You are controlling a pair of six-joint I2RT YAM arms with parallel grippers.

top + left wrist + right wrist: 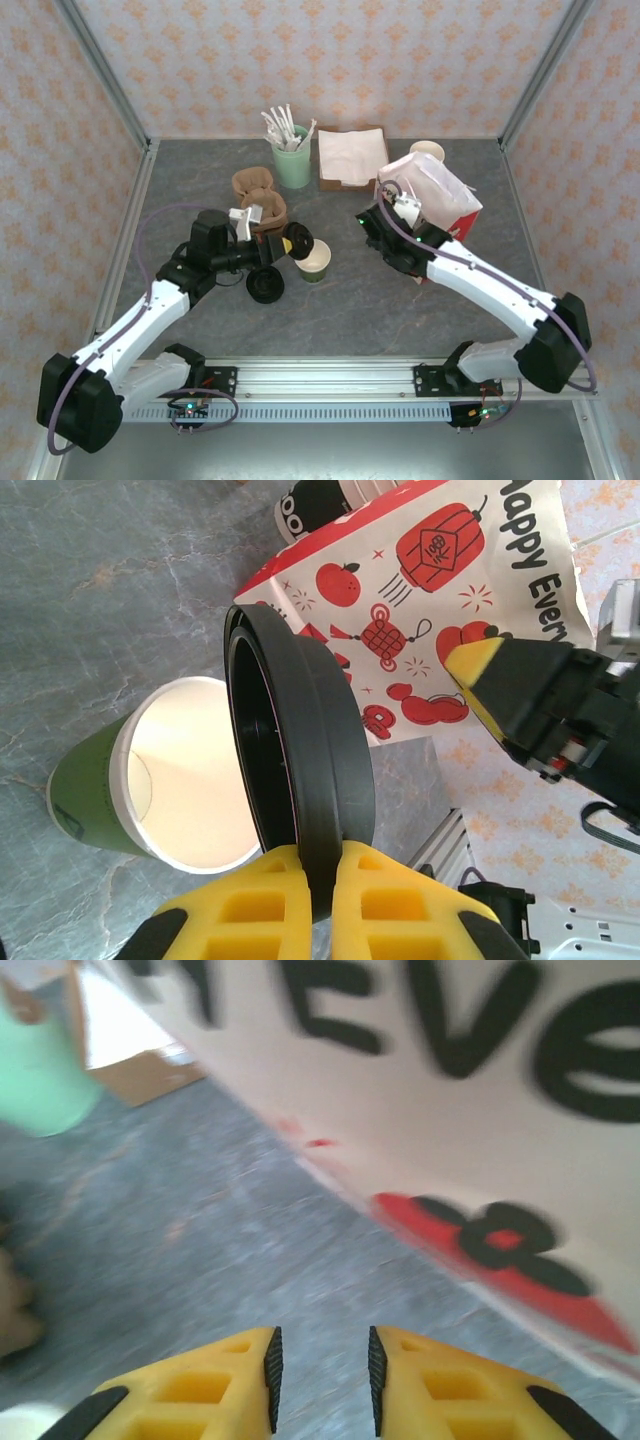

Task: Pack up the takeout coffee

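- Progress: early stage. Cup point(95, 785) stands open on tabletop point(350, 310), unlidded and unbagged.
- Left pincer point(318, 865): clamped on rim of black lid point(300, 770), held on edge just beside cup mouth.
- Right pincer point(320, 1360): slightly apart, nothing between, close to printed bag point(430, 600).
- Remaining: seat lid, load cup into bag.
- Unclear: bag opening hidden; right wrist view blurred.

We count one olive-green cup point(315, 260); two black lids, a lid on edge point(300, 750) and a flat lid point(265, 286) on the worktop point(350, 310); one mint-green cup point(292, 165) of white stirrers point(285, 125), too bunched for us to number; one napkin stack point(350, 155); one printed bag point(435, 195); two brown sleeve-like pieces point(255, 185); one cream-rimmed cup point(427, 150); and two grippers, the left gripper point(320, 880) and the right gripper point(320, 1365)
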